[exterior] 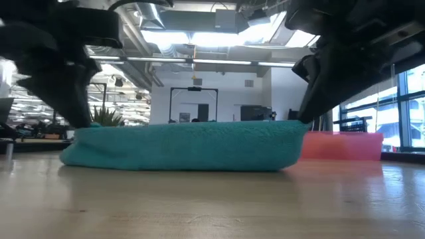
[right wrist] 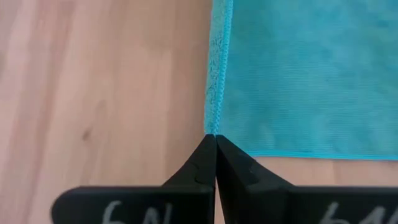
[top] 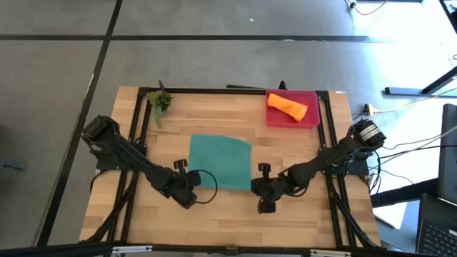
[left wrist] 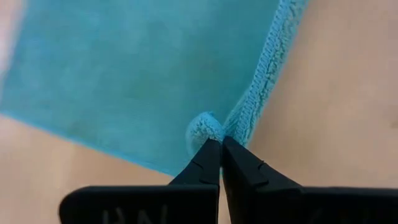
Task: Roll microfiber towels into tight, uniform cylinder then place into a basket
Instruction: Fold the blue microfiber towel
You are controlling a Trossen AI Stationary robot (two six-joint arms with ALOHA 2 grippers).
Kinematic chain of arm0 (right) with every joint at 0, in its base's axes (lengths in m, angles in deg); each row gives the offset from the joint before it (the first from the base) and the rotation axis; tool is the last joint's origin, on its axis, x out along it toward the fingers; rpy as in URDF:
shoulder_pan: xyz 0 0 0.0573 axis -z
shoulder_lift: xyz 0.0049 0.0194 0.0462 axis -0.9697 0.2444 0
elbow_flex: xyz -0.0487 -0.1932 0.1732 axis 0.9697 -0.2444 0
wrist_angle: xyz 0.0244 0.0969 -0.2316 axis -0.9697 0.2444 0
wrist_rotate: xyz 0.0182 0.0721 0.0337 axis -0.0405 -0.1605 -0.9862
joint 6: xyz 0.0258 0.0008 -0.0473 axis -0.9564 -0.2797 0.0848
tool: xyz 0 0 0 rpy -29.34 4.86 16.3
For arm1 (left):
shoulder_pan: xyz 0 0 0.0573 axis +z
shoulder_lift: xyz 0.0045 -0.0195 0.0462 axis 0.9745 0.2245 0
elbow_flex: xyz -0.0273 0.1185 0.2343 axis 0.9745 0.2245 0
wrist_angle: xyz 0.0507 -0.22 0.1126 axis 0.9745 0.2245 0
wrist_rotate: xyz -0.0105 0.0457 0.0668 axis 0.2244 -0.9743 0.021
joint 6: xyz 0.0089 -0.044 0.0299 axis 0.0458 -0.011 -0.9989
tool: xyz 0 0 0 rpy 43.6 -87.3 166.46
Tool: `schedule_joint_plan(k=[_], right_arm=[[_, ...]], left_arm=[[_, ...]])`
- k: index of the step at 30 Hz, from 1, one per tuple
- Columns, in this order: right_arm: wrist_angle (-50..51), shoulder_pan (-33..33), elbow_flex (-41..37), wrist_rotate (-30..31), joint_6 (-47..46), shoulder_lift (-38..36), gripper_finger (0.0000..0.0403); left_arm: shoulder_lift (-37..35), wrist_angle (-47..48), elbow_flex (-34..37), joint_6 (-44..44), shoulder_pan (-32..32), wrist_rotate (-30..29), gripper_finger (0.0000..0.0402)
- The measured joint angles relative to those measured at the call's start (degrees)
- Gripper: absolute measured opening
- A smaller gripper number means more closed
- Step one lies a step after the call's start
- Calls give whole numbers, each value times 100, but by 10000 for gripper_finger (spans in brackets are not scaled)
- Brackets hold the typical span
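Observation:
The teal microfiber towel (top: pixel 220 163) lies spread on the middle of the wooden table. Its near edge (exterior: pixel 186 143) stands raised between my two grippers. My left gripper (top: pixel 188 194) is shut on the towel's near left corner. My right gripper (top: pixel 262 193) is shut on its near right corner. The orange towel (top: pixel 287 107), rolled up, lies inside the pink basket (top: pixel 308 120) at the table's far right. My left gripper pinches the towel's near left corner (left wrist: pixel 206 126) between its two fingertips, where the cloth bunches into a small lump. The fingers slant down from the near left. The rest of the towel lies on the table beyond. My right gripper pinches the towel's near right corner (right wrist: pixel 211 129) between its two fingertips, right where the stitched side hem ends. The fingers slant down from the near right. The cloth beyond lies flat and smooth.
A small green plant sprig (top: pixel 160 101) lies at the far left corner. Black frame rails (top: pixel 136 135) run along both sides of the table and its far edge. Bare wood (top: pixel 228 218) stretches between the towel and the near edge.

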Motion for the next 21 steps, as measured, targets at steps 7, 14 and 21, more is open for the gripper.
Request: schedule_joint_plan(k=[7,14,21], right_arm=[[-21,223,0,804,11,0,5],[18,786,0,889,140,2,5],[23,1277,0,1191,338,2,5]], left_arm=[[-235,736,2,-8,295,-500,0],[-230,927,2,6,602,-772,0],[-230,1023,2,6,1094,-1188,0]])
